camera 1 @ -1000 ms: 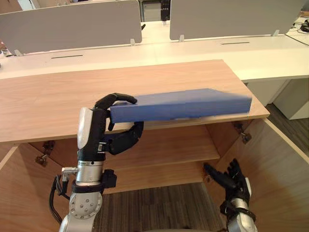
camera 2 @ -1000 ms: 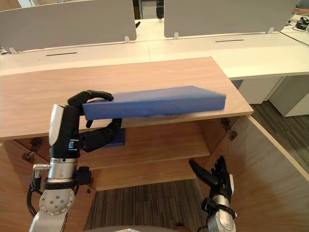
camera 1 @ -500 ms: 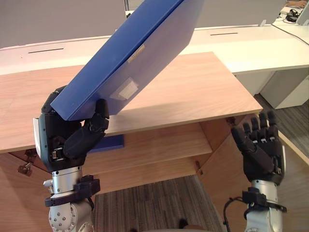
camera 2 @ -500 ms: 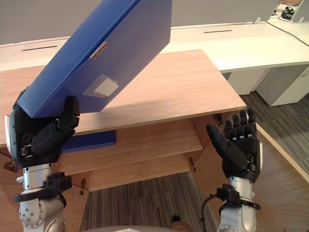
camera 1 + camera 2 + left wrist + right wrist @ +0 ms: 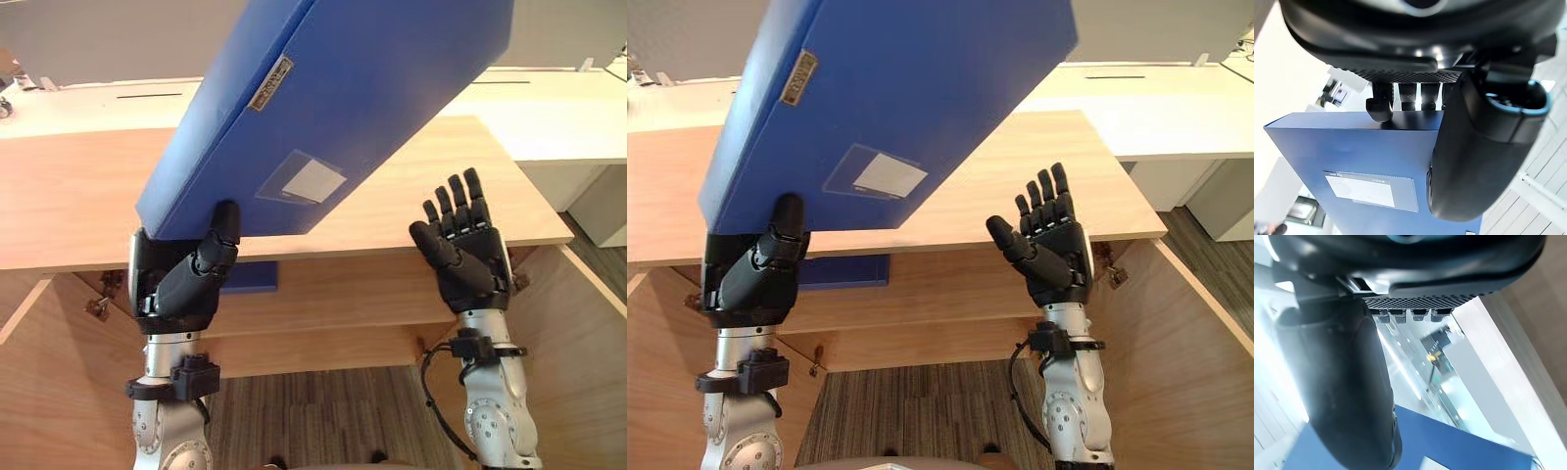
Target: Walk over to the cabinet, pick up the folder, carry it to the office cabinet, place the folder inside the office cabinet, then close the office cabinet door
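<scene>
A large blue folder (image 5: 343,108) with a white label is tilted steeply up in front of me, its lower corner clamped in my left hand (image 5: 181,284), whose thumb presses its face and whose fingers curl behind it. The same grip appears in the left wrist view, the folder (image 5: 1356,166) against the thumb. My right hand (image 5: 465,255) is raised, palm inward, fingers straight, to the right of the folder and apart from it. Below stands the open wooden cabinet (image 5: 88,196) with a shelf (image 5: 353,294); a second blue folder (image 5: 250,279) lies on that shelf.
The cabinet's right door (image 5: 588,352) stands open beside my right arm, the left door (image 5: 49,382) open on the other side. White desks (image 5: 549,108) with grey partition screens run behind the cabinet. Striped grey carpet (image 5: 323,421) lies below.
The left hand has swung the folder from flat above the cabinet top to steeply upright. The right hand rose from low by the door to chest height. The view has shifted too.
</scene>
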Robot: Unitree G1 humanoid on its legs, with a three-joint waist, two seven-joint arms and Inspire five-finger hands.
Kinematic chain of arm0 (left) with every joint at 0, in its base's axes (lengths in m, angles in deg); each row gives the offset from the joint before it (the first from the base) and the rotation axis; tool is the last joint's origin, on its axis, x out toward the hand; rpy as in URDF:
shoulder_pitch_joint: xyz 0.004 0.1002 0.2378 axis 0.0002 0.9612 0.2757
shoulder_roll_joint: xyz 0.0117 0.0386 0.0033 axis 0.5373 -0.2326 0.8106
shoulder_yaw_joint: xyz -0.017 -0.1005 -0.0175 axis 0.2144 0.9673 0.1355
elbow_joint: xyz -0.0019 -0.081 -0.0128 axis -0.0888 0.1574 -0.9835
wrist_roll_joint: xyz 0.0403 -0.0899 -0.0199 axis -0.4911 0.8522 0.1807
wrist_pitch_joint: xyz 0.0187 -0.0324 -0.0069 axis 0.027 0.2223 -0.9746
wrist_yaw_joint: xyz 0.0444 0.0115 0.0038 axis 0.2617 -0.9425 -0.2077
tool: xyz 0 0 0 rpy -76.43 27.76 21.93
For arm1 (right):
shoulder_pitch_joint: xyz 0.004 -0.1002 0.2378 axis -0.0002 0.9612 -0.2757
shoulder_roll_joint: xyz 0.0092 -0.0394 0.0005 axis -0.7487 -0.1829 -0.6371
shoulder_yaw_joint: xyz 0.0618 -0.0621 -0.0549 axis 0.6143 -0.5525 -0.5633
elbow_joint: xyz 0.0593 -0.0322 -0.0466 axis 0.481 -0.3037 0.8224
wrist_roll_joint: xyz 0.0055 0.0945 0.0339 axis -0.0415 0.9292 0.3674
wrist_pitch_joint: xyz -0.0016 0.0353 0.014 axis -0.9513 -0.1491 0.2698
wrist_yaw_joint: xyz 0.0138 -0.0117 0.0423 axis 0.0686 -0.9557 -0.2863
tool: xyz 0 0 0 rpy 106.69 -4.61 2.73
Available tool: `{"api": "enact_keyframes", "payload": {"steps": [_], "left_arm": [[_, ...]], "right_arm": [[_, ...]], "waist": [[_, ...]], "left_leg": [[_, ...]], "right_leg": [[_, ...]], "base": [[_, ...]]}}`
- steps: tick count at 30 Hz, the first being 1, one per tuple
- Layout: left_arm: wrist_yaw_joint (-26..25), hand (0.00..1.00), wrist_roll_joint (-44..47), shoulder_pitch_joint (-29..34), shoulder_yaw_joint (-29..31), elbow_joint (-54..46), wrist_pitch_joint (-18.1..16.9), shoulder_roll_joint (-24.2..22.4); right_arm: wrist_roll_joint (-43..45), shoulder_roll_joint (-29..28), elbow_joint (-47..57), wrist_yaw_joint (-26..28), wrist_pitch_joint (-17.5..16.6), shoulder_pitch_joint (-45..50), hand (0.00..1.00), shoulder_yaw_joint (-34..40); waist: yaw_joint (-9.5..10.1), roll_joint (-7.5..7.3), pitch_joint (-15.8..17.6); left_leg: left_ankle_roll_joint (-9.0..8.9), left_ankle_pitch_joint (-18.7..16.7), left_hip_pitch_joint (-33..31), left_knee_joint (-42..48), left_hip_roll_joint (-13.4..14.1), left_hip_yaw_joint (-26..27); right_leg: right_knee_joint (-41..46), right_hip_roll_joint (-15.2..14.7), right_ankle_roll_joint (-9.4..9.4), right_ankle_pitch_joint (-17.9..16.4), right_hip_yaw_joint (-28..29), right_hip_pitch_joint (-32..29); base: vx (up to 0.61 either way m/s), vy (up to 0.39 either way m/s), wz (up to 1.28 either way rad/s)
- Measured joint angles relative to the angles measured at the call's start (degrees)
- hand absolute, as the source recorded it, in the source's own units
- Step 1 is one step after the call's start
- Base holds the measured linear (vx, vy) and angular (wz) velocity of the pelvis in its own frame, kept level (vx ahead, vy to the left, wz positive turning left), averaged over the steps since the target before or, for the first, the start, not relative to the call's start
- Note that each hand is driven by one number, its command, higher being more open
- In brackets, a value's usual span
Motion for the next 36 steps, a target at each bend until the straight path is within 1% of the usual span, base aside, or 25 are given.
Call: {"api": "enact_keyframes", "payload": {"steps": [2, 7, 10, 11, 15, 17, 20, 23, 28, 29, 32, 35, 36], "left_arm": [[1.8, 0.0, 2.29, -0.48, -1.89, 0.02, 0.87, 1.1], [4.55, 0.0, 6.88, -1.81, -6.82, 1.15, 2.58, 2.0], [5.72, 0.0, 9.27, -2.68, -9.23, 3.3, 3.71, 2.61], [5.99, 0.0, 10.01, -2.79, -10.16, 4.3, 3.82, 2.87], [6.17, 0.0, 12.93, -2.66, -11.34, 7.52, 5.2, 3.07], [6.16, 0.0, 13.69, -2.39, -11.48, 9.5, 5.73, 3.16], [6.16, 0.0, 14.36, -0.14, -11.42, 11.16, 6.01, 2.94], [6.14, 0.0, 14.59, 1.97, -10.37, 13.37, 6.11, 2.36], [6.07, 0.0, 12.72, 3.39, -8.09, 13.89, 6.55, 0.38], [6.06, 1.0, 12.35, 3.39, -7.86, 13.89, 6.55, 0.13], [5.87, 1.0, 9.23, 3.6, -5.92, 13.89, 6.55, -0.78], [4.03, 1.0, 4.72, 4.06, -1.19, 13.88, 6.21, -3.11], [2.92, 1.0, 2.34, 4.18, 1.18, 13.87, 5.59, -3.96]], "right_arm": [[0.83, 0.26, -0.65, 0.17, -0.01, -1.22, 1.0, -1.13], [2.96, 0.87, -3.08, 0.43, -0.42, -4.52, 1.0, -2.94], [4.5, 1.49, -4.78, 0.39, -0.72, -6.26, 1.0, -4.19], [4.66, 1.6, -4.92, 0.38, -0.74, -6.75, 0.0, -4.47], [4.72, 2.54, -4.96, 0.21, -0.84, -9.12, 0.0, -4.99], [4.68, 3.41, -4.96, -0.05, -0.94, -10.34, 0.0, -5.58], [4.67, 3.91, -5.03, -0.87, -1.21, -11.38, 0.0, -5.46], [4.47, 3.82, -4.88, -0.52, -1.22, -11.43, 0.0, -5.56], [3.56, 2.78, -4.24, 0.07, -1.22, -11.43, 0.0, -5.74], [3.05, 2.42, -4.05, -0.08, -1.22, -11.43, 0.0, -5.7], [1.93, 1.04, -3.71, -0.82, -1.22, -11.43, 0.0, -5.7], [1.86, -0.17, -2.92, -1.52, -1.22, -11.24, 0.0, -4.73], [1.77, -0.62, -2.09, -1.67, -1.22, -11.06, 0.0, -4.08]], "waist": [[0.03, 0.0, -0.01], [0.18, 0.16, -0.13], [0.7, 0.27, -0.21], [0.97, 0.3, -0.27], [1.28, 0.31, -0.34], [1.38, 0.31, -0.34], [1.6, 0.32, -0.39], [1.65, 0.58, -1.01], [1.92, 0.9, -1.44], [2.01, 0.91, -1.48], [2.1, 0.9, -1.49], [2.09, 0.91, -1.5], [2.09, 0.91, -1.5]], "left_leg": [[0.18, 0.2, -0.28, -0.09, -0.2, -0.46], [0.57, 1.25, -0.7, -1.14, -0.61, -1.24], [0.67, 1.66, -0.76, -1.52, -0.68, -1.31], [0.7, 2.03, -0.74, -2.0, -0.77, -1.39], [0.69, 3.76, -1.11, -4.07, -1.03, -2.17], [0.64, 4.09, -1.38, -4.15, -1.03, -2.57], [0.58, 4.36, -1.71, -4.16, -1.02, -2.8], [0.43, 4.52, -2.12, -4.41, -1.01, -2.91], [-0.13, 4.6, -2.3, -4.45, -0.95, -3.0], [-0.22, 4.65, -2.38, -4.46, -0.96, -3.0], [-0.56, 4.95, -2.71, -4.5, -0.95, -3.03], [-0.65, 5.37, -3.02, -4.51, -0.82, -3.31], [-0.67, 5.54, -3.12, -4.51, -0.75, -3.54]], "right_leg": [[-0.07, -0.2, 0.02, 0.17, -0.37, -0.01], [-0.2, -0.48, 0.09, 0.74, -1.27, -0.32], [-0.28, -0.49, -0.02, 1.07, -1.35, -0.46], [-0.29, -0.52, -0.03, 1.1, -1.43, -0.58], [-0.31, -0.52, -0.06, 1.12, -1.85, -1.49], [-0.47, -0.51, -0.06, 1.12, -2.09, -1.54], [-0.87, -0.5, -0.06, 1.12, -2.22, -1.55], [-1.22, -0.48, -0.06, 1.12, -2.25, -1.7], [-1.47, -0.41, -0.09, 1.09, -2.28, -1.71], [-1.61, -0.41, -0.14, 1.06, -2.29, -1.71], [-1.79, -0.39, -0.45, 0.79, -2.31, -2.05], [-1.79, -0.22, -0.59, 0.68, -2.65, -2.33], [-1.79, -0.17, -0.62, 0.66, -2.91, -2.3]], "base": [[-0.05, -0.009, 0.11], [-0.05, -0.012, 0.09], [-0.06, -0.009, 0.02], [-0.05, -0.014, 0.04], [-0.05, -0.021, 0.1], [-0.05, -0.023, 0.09], [-0.03, -0.016, 0.04], [-0.04, -0.018, 0.02], [-0.04, -0.014, 0.01], [-0.06, -0.017, 0.0], [-0.05, -0.02, -0.02], [-0.04, -0.027, 0.02], [-0.04, -0.027, 0.09]]}}
